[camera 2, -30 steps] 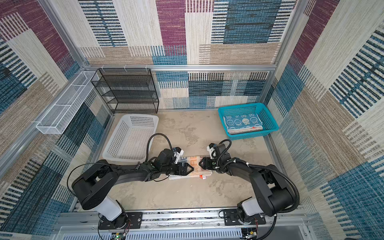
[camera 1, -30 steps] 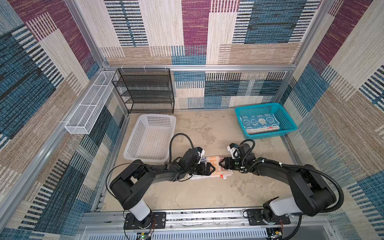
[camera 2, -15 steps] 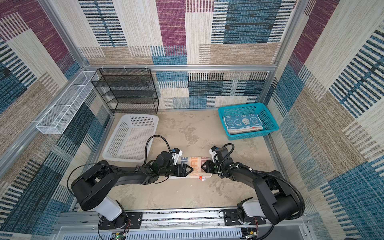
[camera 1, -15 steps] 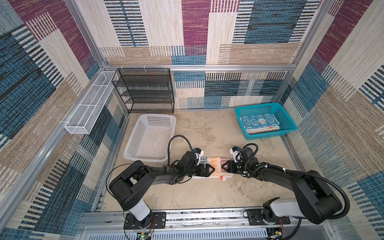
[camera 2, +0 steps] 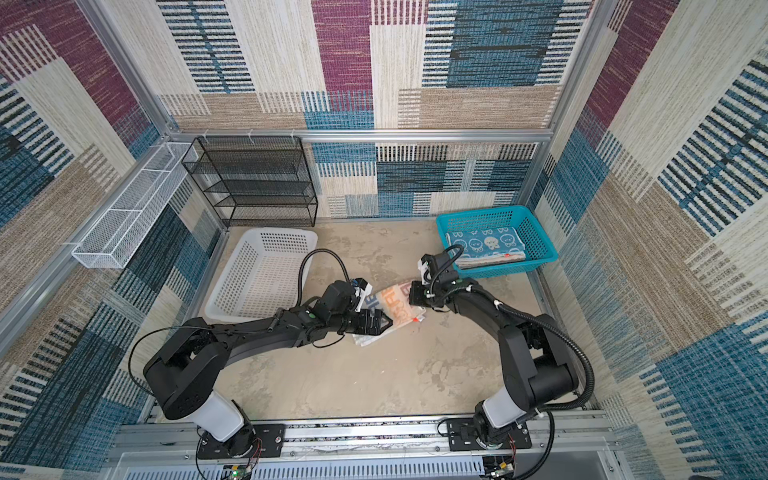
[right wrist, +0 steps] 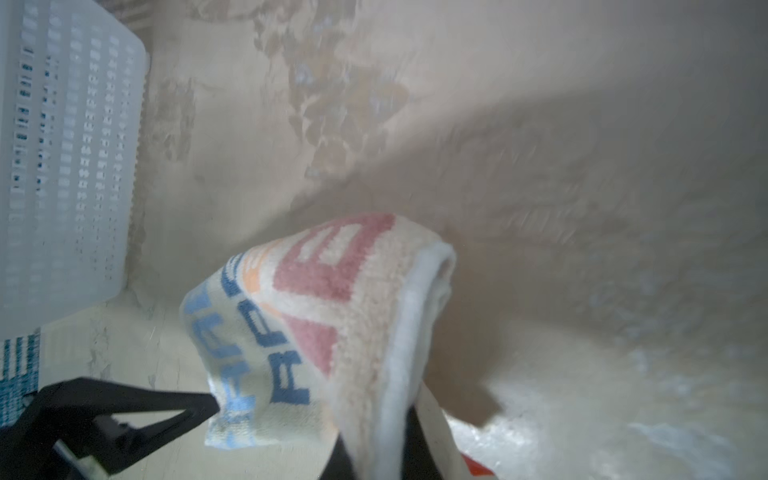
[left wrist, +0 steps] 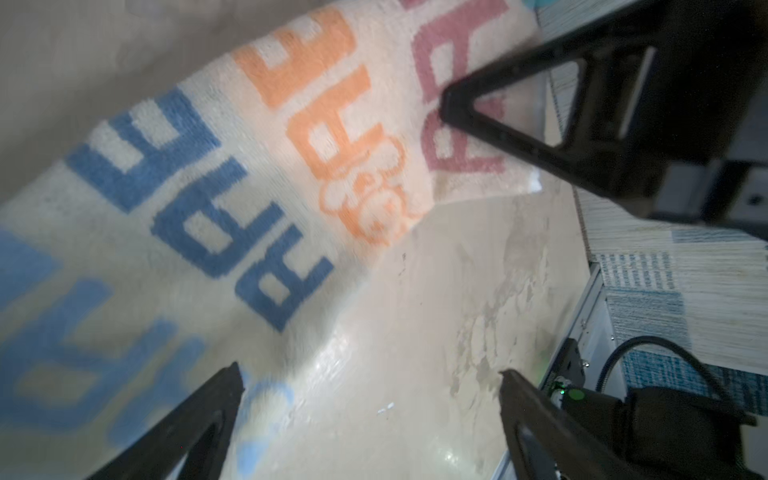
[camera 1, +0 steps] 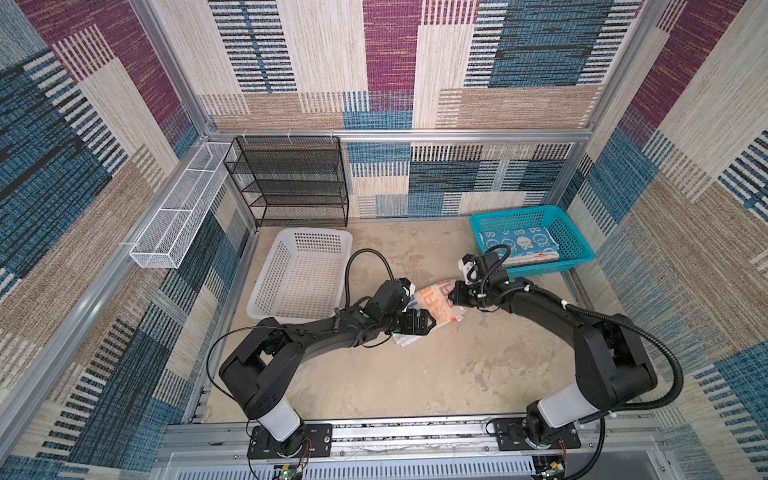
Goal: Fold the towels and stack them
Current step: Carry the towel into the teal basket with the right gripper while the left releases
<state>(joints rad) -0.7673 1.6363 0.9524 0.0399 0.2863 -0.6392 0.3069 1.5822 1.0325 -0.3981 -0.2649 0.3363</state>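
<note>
Terry lettered towel (camera 1: 434, 305): soft, light, limp, probably best taken at corners; right jaws clamp its hem, left jaws apart alongside.

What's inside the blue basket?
A folded blue-and-white towel lies in the teal basket. A paler layer peeks out under its front edge. The top towel covers the rest, so I can't tell what that layer is or what else lies beneath.
</note>
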